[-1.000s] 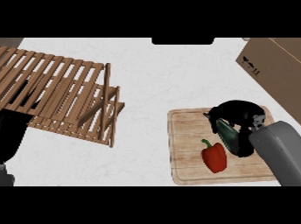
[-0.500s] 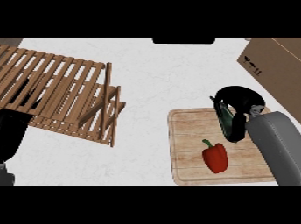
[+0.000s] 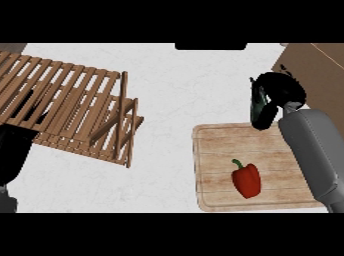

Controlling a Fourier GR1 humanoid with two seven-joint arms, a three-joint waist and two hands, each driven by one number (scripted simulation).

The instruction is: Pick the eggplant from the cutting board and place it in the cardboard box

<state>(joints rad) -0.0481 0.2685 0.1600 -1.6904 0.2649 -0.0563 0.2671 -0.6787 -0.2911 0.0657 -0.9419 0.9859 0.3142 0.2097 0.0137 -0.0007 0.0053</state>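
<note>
1. We are finding the right hand (image 3: pixel 280 89) carrying the eggplant (image 3: pixel 261 107) clear of the cutting board (image 3: pixel 219 150), between it and the cardboard box (image 3: pixel 330 70).
2. We are advising: keep the eggplant raised above the box wall and release only once it hangs over the opening.
3. The fingers (image 3: pixel 267 80) are curling round the eggplant's upper end; its lower end is hanging free.
4. The left hand (image 3: pixel 9 152) is resting at the lower left; we cannot tell its fingers.
5. A red pepper (image 3: pixel 246 180) is lying on the board.

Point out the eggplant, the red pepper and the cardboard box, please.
eggplant (image 3: pixel 261 111), head view, on its dark body below the right hand.
red pepper (image 3: pixel 246 181), head view, mid-body.
cardboard box (image 3: pixel 324 75), head view, on its brown side.
</note>
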